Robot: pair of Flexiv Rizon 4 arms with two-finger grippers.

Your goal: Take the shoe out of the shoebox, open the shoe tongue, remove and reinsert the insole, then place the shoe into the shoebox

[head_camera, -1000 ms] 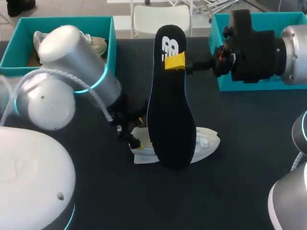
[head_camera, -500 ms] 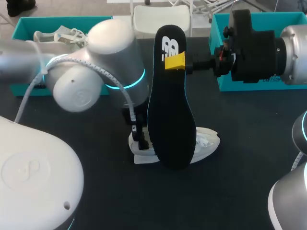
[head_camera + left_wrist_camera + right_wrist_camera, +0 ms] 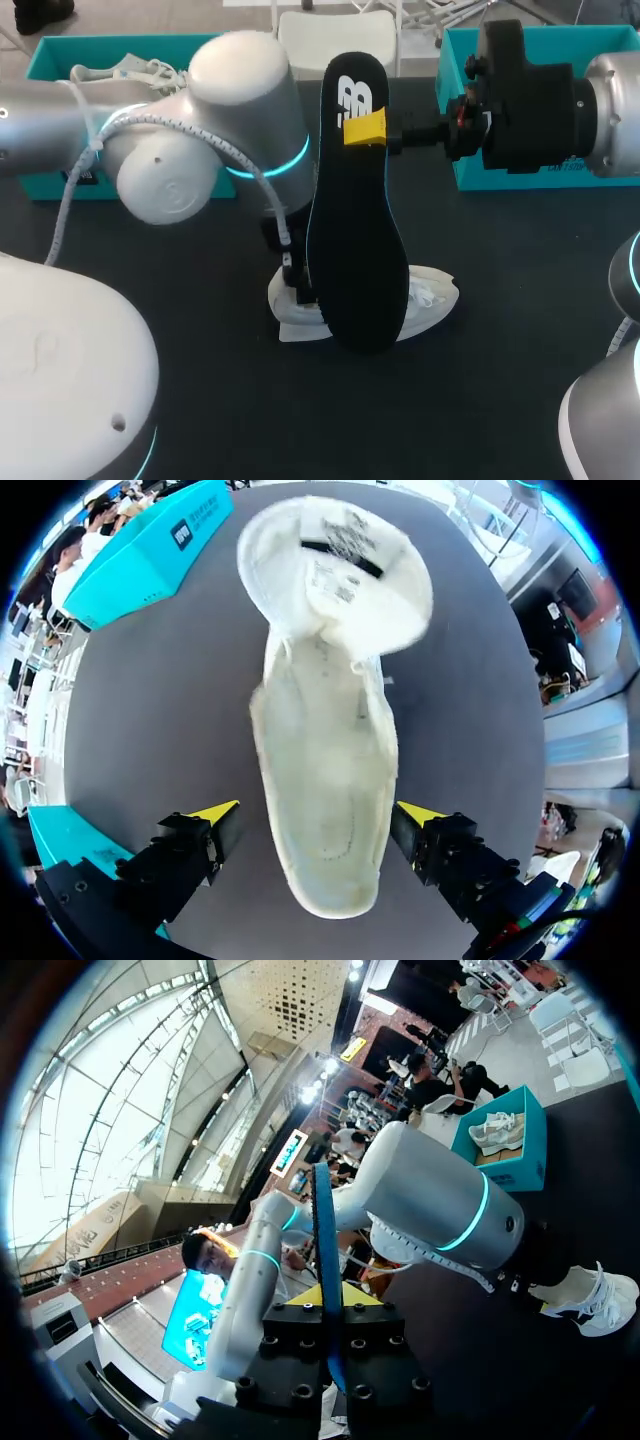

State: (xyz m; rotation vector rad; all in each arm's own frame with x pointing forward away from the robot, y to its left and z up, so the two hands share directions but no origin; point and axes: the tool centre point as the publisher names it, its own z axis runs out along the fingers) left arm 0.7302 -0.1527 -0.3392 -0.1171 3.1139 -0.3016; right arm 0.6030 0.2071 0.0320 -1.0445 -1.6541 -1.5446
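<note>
The shoe lies opening-up on the table, between and just beneath the spread, empty fingers of the left gripper. The insole stands on edge, pinched near its heel in the closed jaws of the right gripper (removal looks done). Reinsertion is in hand: the next move calls for lowering the insole toe-first into the opening.

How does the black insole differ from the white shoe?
The insole is dark and flat, the shoe white and hollow. The insole is held upright, clamped in the right end effector; the shoe lies on the table between the left end effector's open fingers. Both are near the table's middle.
</note>
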